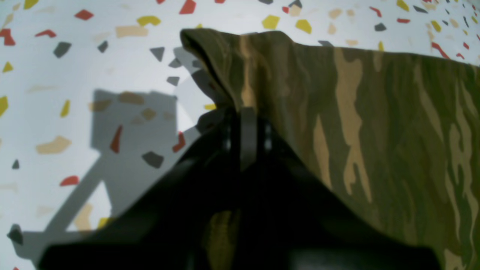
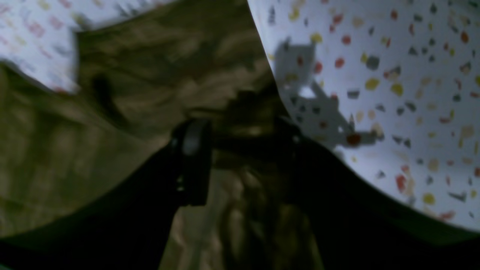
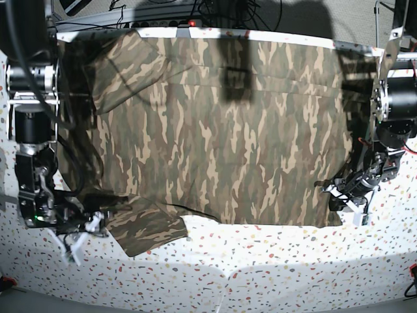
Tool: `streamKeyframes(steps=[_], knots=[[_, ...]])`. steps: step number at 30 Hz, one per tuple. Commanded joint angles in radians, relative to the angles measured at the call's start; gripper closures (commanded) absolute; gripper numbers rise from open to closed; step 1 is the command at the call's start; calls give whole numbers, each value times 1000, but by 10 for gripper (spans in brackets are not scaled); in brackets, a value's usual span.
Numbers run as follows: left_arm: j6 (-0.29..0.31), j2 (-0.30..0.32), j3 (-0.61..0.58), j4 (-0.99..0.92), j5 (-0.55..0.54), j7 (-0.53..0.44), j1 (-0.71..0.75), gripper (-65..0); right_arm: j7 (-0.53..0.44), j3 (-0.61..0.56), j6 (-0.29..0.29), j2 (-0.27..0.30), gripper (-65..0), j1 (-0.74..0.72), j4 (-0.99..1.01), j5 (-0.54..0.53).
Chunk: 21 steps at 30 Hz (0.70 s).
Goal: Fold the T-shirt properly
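The camouflage T-shirt (image 3: 221, 130) lies spread flat over most of the speckled white table (image 3: 273, 261). At the shirt's near right corner, my left gripper (image 3: 337, 192) is shut on the cloth edge. In the left wrist view that edge of the T-shirt (image 1: 375, 112) rises into a peak at the left gripper (image 1: 247, 120). My right gripper (image 3: 91, 225) is at the near left sleeve (image 3: 146, 228). The blurred right wrist view shows the right gripper (image 2: 242, 142) with jaws apart and the T-shirt (image 2: 112, 112) lying between and under them.
Both arm columns stand at the table's left (image 3: 29, 117) and right (image 3: 394, 104) sides. Cables (image 3: 195, 13) run along the far edge. The far left sleeve (image 3: 124, 65) lies folded onto the shirt. Bare speckled table (image 1: 56, 93) shows beside the left gripper and along the front.
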<state>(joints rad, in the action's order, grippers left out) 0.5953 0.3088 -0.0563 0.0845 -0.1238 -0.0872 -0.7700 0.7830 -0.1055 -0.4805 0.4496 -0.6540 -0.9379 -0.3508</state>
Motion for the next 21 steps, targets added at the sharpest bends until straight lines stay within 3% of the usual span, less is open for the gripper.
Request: streamKeyframes(steps=[1, 7, 12, 16, 21], knots=[[8, 4, 0, 9, 1, 4, -28, 0, -24, -21, -3, 13, -291, -76, 21, 1], [8, 2, 0, 9, 1, 51, -20, 0, 18, -169, -3, -3, -291, -249, 233, 4], [3, 2, 0, 9, 1, 19, 23, 0, 43, -180, -3, -25, -291, -281, 320, 4], [-27, 2, 0, 9, 1, -48, 61, 0, -43, -180, -3, -26, -291, -280, 384, 64], [-38, 2, 0, 9, 0, -46, 51, 0, -147, -180, -2, -26, -291, -279, 463, 151]])
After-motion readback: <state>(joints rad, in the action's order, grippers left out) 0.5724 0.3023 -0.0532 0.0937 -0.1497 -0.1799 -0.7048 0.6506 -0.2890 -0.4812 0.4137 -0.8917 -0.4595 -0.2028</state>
